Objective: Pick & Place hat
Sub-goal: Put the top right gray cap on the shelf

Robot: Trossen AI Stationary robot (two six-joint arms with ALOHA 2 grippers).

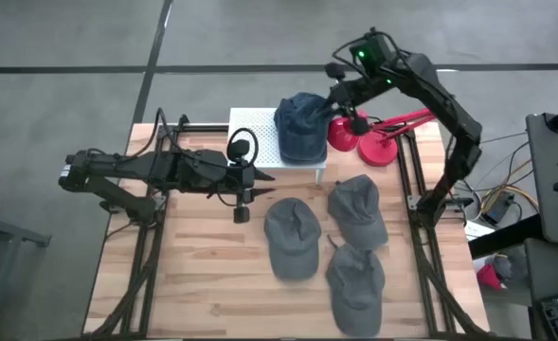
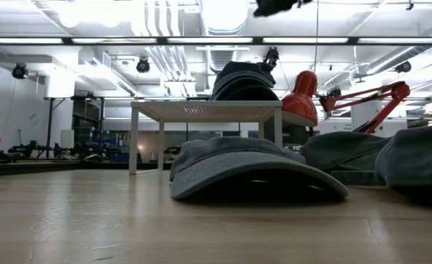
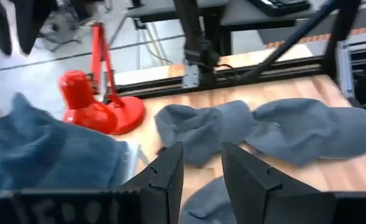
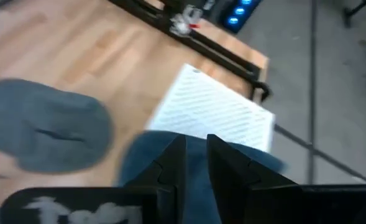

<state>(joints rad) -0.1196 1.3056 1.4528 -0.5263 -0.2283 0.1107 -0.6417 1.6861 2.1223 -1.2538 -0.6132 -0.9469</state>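
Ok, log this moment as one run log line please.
blue hat on white stand | right gripper above it, holding nothing | left gripper moving over table | three grey hats remain

Grey floor [image 1: 70, 38] (dark seams), bright ceiling lights [image 2: 223, 11] overhead.

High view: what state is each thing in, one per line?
Blue hat: resting on the white stand.
Three grey hats: flat on the table, untouched.
Red lamp: at the table's far edge, head down.
Right tool: above the blue hat, empty.
Left tool: over the table, empty.
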